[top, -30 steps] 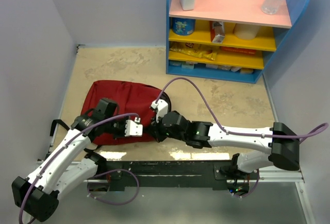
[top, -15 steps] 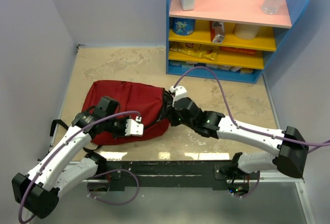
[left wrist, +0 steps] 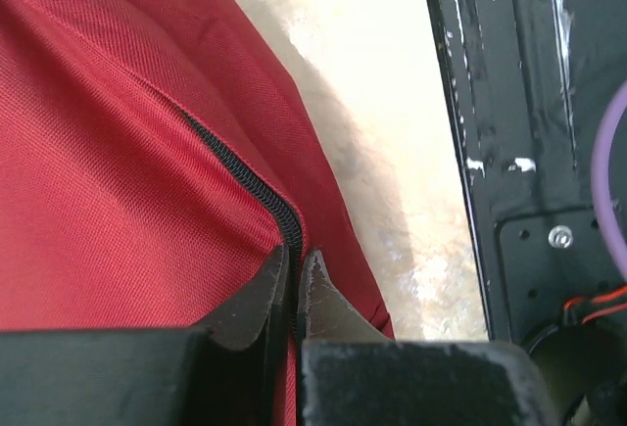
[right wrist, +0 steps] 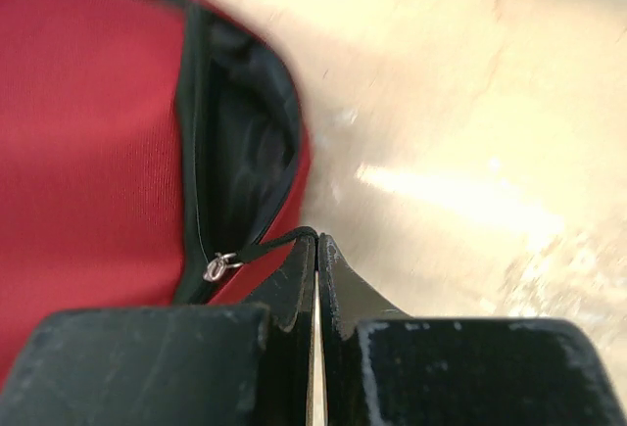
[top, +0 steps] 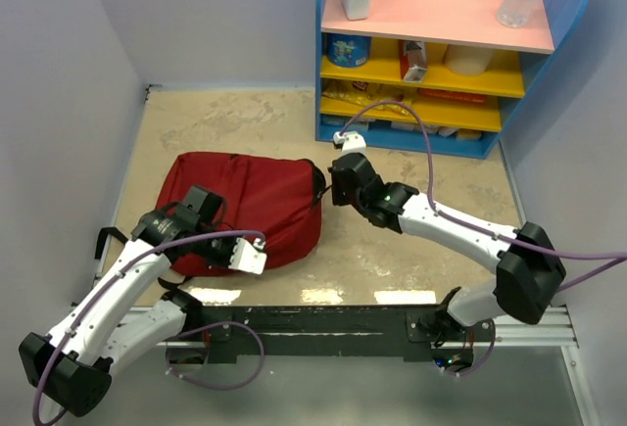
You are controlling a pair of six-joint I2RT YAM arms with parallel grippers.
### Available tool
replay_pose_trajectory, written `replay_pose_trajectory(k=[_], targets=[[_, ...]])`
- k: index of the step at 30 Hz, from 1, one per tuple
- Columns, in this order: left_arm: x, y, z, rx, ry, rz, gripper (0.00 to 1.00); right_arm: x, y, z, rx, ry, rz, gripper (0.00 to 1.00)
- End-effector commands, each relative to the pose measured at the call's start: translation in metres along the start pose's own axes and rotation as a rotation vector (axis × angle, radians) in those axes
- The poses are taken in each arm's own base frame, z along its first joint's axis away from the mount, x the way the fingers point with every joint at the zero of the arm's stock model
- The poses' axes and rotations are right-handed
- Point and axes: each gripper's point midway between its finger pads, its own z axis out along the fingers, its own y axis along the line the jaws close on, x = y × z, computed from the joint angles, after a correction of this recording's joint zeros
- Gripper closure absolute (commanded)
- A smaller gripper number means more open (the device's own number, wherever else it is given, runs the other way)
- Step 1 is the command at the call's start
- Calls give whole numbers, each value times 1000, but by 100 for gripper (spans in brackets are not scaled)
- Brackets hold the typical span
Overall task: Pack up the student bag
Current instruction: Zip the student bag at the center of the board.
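Observation:
The dark red student bag (top: pixel 245 211) lies flat on the table, left of centre. My left gripper (top: pixel 250 255) is shut on the bag's zipper seam (left wrist: pixel 245 176) at its near right edge; the bag fills the left half of the left wrist view (left wrist: pixel 108 171). My right gripper (top: pixel 330 194) is at the bag's right end, shut on the black zipper pull cord (right wrist: pixel 269 245), which runs to a small metal slider (right wrist: pixel 217 266). The zipper is partly open there, showing dark lining (right wrist: pixel 245 142).
A blue shelf unit (top: pixel 441 54) with yellow and pink boards holds snacks, cartons and bottles at the back right. Grey walls close in on the left and the right. The black base rail (top: pixel 323 323) runs along the near edge.
My right gripper has moved away from me and to the right along the bag's end, pulling the zipper cord with it. My left gripper has stayed clamped on the near seam.

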Motion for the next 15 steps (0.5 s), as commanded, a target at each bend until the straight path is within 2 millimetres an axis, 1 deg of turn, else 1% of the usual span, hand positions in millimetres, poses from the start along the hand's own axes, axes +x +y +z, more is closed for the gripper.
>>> replay_pose_trajectory(k=[1, 2, 3, 5, 6, 7, 8, 9, 10, 11, 12, 13, 14, 15], targets=[[26, -29, -16, 78, 149, 31, 100, -79, -38, 14, 152, -194, 35, 100], [33, -28, -20, 54, 188, 46, 100, -81, -41, 17, 161, -193, 33, 100], [38, -29, -20, 54, 208, 55, 100, -82, -49, 22, 181, -187, 34, 100], [47, -28, -24, 30, 260, 61, 100, -85, -54, 22, 196, -189, 45, 100], [55, -29, -22, 25, 287, 30, 100, -84, -60, 21, 212, -185, 64, 100], [58, -21, -21, -10, 305, 27, 100, -81, -66, 15, 226, -180, 73, 100], [67, -17, -22, -27, 353, 16, 100, -78, -69, 12, 235, -177, 82, 100], [77, -18, -19, -32, 385, -14, 100, -76, -71, 7, 236, -179, 106, 100], [81, -8, -17, -79, 406, -13, 100, -69, -76, -3, 239, -171, 116, 100], [92, -4, -20, -103, 465, -26, 100, -65, -76, -9, 229, -170, 132, 100], [98, -3, -19, -111, 485, -50, 100, -62, -76, -15, 213, -167, 159, 100], [101, 5, -21, -146, 498, -56, 100, -46, -78, -17, 208, -136, 161, 100], [105, 7, -20, -143, 503, -77, 100, -52, -75, -32, 159, -161, 185, 100], [110, 13, -27, -171, 509, -114, 100, -46, -69, -37, 119, -149, 197, 100]])
